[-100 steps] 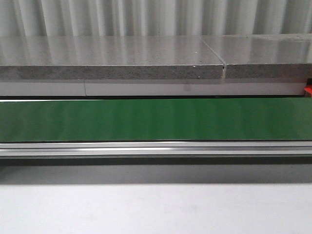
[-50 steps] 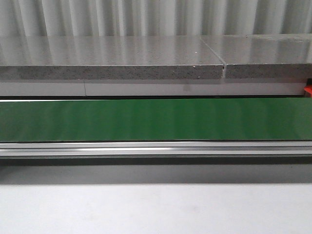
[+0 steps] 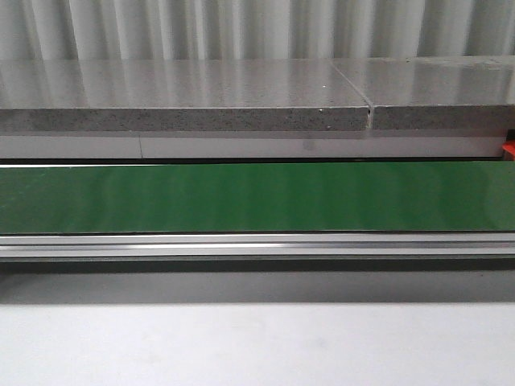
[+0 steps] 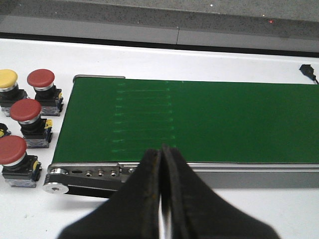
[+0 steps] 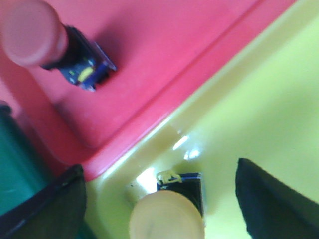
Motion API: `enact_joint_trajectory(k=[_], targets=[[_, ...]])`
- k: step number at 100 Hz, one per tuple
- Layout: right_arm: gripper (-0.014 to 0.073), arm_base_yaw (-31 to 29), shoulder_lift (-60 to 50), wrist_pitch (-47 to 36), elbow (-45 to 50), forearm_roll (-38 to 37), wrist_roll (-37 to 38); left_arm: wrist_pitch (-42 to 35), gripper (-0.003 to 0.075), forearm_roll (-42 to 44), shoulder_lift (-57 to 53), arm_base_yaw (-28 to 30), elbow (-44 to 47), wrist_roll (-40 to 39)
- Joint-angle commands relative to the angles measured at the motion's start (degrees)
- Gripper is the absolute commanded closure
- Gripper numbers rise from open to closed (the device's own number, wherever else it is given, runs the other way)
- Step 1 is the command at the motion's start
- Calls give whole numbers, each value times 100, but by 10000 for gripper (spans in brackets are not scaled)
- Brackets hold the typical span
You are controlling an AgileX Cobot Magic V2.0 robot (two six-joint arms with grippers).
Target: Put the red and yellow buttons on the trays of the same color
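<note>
In the left wrist view, three red buttons [image 4: 40, 80] [image 4: 25, 111] [image 4: 11, 150] and a yellow button [image 4: 7, 78] stand on the white table beside the end of the green conveyor belt [image 4: 199, 119]. My left gripper [image 4: 161, 152] is shut and empty, over the belt's near rail. In the right wrist view, my right gripper [image 5: 162, 199] is open, its fingers wide on either side of a yellow button [image 5: 167, 216] that stands in the yellow tray [image 5: 254, 99]. A red button [image 5: 35, 35] stands in the red tray [image 5: 164, 45] next to it.
The front view shows only the green belt [image 3: 257, 197], its metal rail [image 3: 257, 244] and a grey stone ledge [image 3: 185, 100] behind; no arm shows there. A black cable end [image 4: 309, 72] lies on the table beyond the belt.
</note>
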Motion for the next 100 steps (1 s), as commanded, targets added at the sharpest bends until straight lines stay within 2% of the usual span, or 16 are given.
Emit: enact_joint_trajectory(k=[1, 19, 41, 51, 63, 75, 84, 100], targets=[[-18, 45, -514, -270, -138, 85, -46, -418, 741, -33, 26, -42, -148, -12], [-17, 698, -1190, -363, -138, 84, -113, -418, 741, -33, 26, -42, -148, -12], [-17, 2076, -1950, -563, -138, 80, -1334, -418, 741, -33, 26, -42, -148, -12], [-17, 2575, -2276, -442, -133, 80, -1649, -418, 741, -33, 26, -42, -148, -12], [-17, 2946, -2645, -85, -126, 73, -1808, -418, 741, -33, 26, -42, -148, -12], [1, 3004, -2995, 465, -126, 73, -1808, -418, 741, -33, 26, -42, -148, -12], [115, 3004, -3269, 752, -126, 72, -1808, -418, 741, -33, 26, -42, -148, -12], [491, 3004, -3702, 911, -126, 60, -1808, -418, 741, -33, 26, -42, -148, -12]])
